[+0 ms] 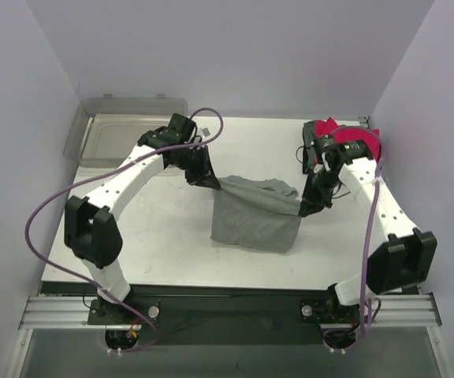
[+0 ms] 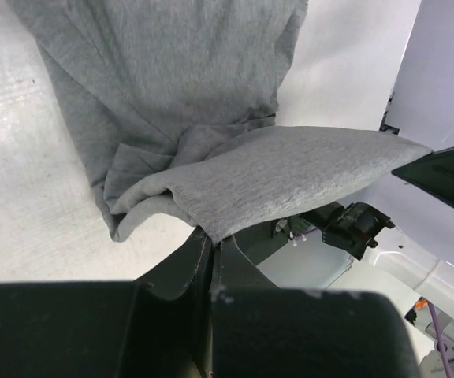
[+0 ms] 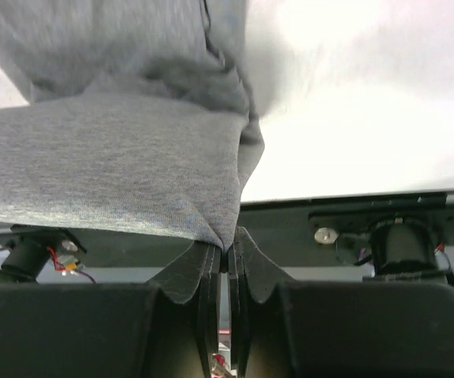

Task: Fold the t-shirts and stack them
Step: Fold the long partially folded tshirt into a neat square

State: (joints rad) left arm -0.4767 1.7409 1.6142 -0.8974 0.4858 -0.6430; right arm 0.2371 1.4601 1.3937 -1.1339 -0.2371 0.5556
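white desk [image 1: 164, 232] between pale lilac walls carries the grey t-shirt [image 1: 254, 224] at its middle, its far edge lifted. left gripper [image 1: 210, 182] is clamped on one corner, right gripper [image 1: 304, 210] pinched tight on the other. pink-red t-shirt [image 1: 366, 143] lies far right.

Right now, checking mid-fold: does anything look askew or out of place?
Nothing damaged. The grey tee hangs between the left gripper and right gripper, bunched near its top edge. The pink-red shirt lies rumpled at the far right corner.
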